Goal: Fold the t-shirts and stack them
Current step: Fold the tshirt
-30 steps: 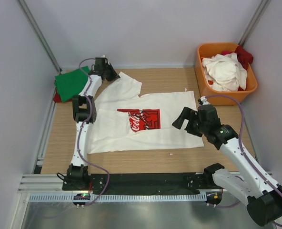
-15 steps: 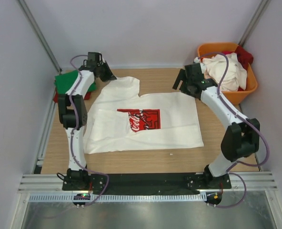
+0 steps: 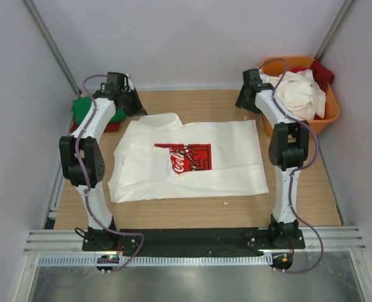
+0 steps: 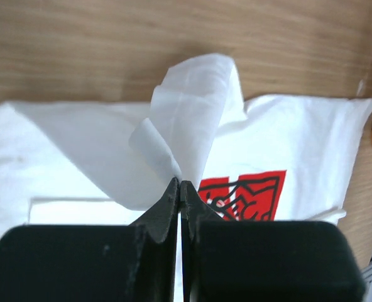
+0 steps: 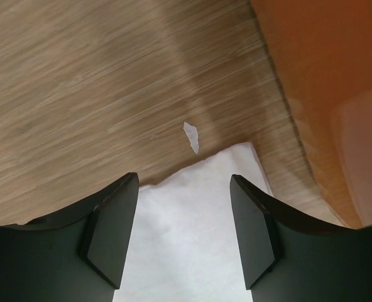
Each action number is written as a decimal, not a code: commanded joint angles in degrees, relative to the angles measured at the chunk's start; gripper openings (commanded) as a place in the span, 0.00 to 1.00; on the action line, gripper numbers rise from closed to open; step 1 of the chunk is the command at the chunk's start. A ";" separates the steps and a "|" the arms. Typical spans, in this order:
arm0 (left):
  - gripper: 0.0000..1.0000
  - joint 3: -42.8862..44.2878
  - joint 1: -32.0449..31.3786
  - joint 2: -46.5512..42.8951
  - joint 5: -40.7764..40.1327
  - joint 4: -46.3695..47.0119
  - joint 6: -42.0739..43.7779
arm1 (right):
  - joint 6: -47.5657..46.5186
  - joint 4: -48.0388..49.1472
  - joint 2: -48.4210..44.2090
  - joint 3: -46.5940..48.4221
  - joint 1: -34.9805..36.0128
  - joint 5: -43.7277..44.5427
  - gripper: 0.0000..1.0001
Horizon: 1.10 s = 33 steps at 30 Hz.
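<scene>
A white t-shirt with a red Coca-Cola print (image 3: 186, 157) lies spread on the wooden table. My left gripper (image 3: 133, 106) is at the shirt's far left corner, shut on a fold of its white cloth (image 4: 189, 119), which rises lifted from the fingertips (image 4: 172, 189). The red print (image 4: 246, 195) shows past the gripper. My right gripper (image 3: 246, 104) is open and empty above the shirt's far right corner (image 5: 192, 214), beside the orange tub. A folded green t-shirt (image 3: 85, 110) lies at the far left on a red one (image 3: 107, 126).
The orange plastic tub (image 3: 330, 116) at the far right holds crumpled white cloth (image 3: 299, 94) and red cloth (image 3: 322, 72). Its wall (image 5: 324, 94) is close to my right gripper. A small white scrap (image 5: 191, 136) lies on the wood. Grey walls enclose the table.
The right arm swung from the near right of the shirt to its far right corner by the tub. The left gripper rose with the sleeve, shifting the shirt's left side.
</scene>
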 commanded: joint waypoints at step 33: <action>0.00 -5.91 0.79 -10.33 -1.03 -2.09 3.29 | 2.26 1.52 9.21 -1.31 0.28 -1.91 0.01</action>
